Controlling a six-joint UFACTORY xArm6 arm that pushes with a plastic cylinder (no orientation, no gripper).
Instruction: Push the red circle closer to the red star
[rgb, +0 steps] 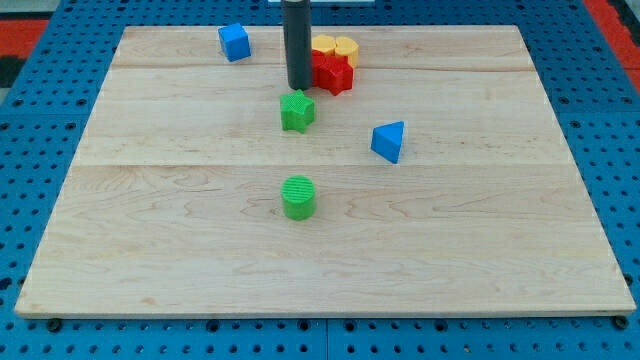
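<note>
My rig has no gripper to open or close, only a rod, and my tip (298, 87) rests on the surface (200, 230) near the view's top, just left of a tight red cluster. That cluster (333, 72) is where the task lives: I can make out a red star-like block facing me, with more red behind it, but the rod and the packing hide where the red circle ends and the star begins. I cannot tell them apart with confidence. Two yellow blocks (336, 46) sit touching the red ones on the far side.

By my reading, the red pieces are already touching or nearly so, so little travel is left. To do this well I would make only a short, slow nudge from the left toward the view's right, aimed through the middle of the nearer red piece so it does not spin away. Pushing hard risks shoving the whole cluster, yellows included, toward the board's top edge.

The green star (297, 110) lies just below my tip; I should keep clear of it. The green cylinder (298, 197), blue triangle (389, 141) and blue cube (234, 42) are well apart.
</note>
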